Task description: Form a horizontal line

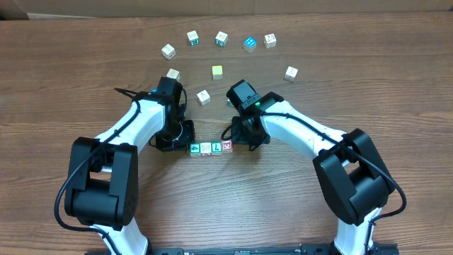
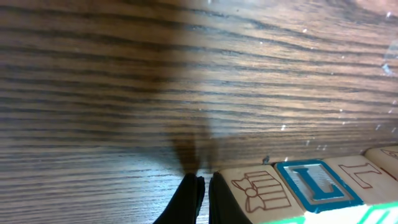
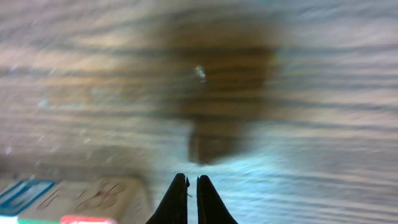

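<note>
Four small letter cubes make one row across the table: a green one (image 1: 195, 149), a white one (image 1: 205, 148), a green "L" (image 1: 216, 147) and a red-faced one (image 1: 227, 146). My left gripper (image 1: 185, 142) is shut and empty, low at the row's left end. In the left wrist view its tips (image 2: 204, 178) rest beside the end cube with a red drawing (image 2: 255, 190), and the blue "L" face (image 2: 317, 183) comes after it. My right gripper (image 1: 238, 140) is shut and empty at the row's right end. Its tips (image 3: 191, 178) stand just right of a blurred cube (image 3: 99, 199).
Loose cubes arc across the far side: white ones (image 1: 168, 50) (image 1: 192, 37) (image 1: 221, 38) (image 1: 270, 40) (image 1: 291, 72), a blue one (image 1: 250, 44) and a plain yellow one (image 1: 217, 71). Two more (image 1: 173, 74) (image 1: 203, 97) lie near the left arm.
</note>
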Tool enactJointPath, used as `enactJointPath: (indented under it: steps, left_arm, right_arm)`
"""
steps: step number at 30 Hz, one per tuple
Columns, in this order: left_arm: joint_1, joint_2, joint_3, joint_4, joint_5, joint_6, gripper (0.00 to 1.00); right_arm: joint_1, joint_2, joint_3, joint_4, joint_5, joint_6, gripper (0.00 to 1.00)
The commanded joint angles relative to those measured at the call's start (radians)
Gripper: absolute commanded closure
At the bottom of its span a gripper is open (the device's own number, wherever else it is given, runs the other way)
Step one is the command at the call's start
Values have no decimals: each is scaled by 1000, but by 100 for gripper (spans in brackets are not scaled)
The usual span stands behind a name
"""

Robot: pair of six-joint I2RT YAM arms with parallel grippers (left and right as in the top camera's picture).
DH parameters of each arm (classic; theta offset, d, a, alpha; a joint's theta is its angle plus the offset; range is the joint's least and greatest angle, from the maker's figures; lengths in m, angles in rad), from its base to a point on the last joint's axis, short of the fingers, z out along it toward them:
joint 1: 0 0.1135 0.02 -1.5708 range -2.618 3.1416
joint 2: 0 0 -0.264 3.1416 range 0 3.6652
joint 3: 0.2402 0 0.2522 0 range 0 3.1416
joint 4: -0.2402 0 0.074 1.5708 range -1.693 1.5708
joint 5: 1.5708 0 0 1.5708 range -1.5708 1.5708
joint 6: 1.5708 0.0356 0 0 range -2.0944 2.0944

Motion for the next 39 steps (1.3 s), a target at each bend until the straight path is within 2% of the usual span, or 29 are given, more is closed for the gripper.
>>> enactJointPath:
  steps: [1,6,9,10,11,13,14,16,18,19,20,21,22,39]
  left_arm:
    - [4,-8,17,4,-73,-32,96]
    - [25,-8,17,17,-141,-61,95]
    - [41,-8,17,31,-151,-60,95]
    - [46,-8,17,37,-156,-60,94]
    - [53,-8,17,45,-165,-60,89]
    - [64,-8,17,53,-178,-60,86]
    - [69,-8,17,56,-180,-60,84]
    - [77,-8,17,60,-180,-60,65]
    - [80,-8,17,63,-180,-60,54]
    - [80,-8,17,64,-180,-60,46]
    - [80,-8,17,63,-179,-60,33]
    - [80,-8,17,59,-178,-60,6]
    - [79,-8,17,59,-177,-60,0]
    - [77,-8,17,64,-176,-60,1]
  right_arm:
    - [-47,-2,-5,2,91,21,95]
    - [-121,-2,-5,12,147,20,95]
    - [-162,-2,-5,14,189,20,69]
    - [-171,-2,-5,14,199,19,58]
    - [-186,-2,-5,14,210,20,37]
    - [-200,-2,-5,14,214,20,9]
    - [-205,-2,-5,14,214,20,0]
    - [-212,-2,-5,22,214,20,0]
    - [-213,-2,-5,42,214,20,0]
    - [-213,-2,-5,50,214,20,0]
    - [-213,-2,-5,51,213,20,0]
    - [-213,-2,-5,51,212,20,0]
    - [-213,-2,-5,53,204,21,0]
    - [-213,-2,-5,141,187,27,0]
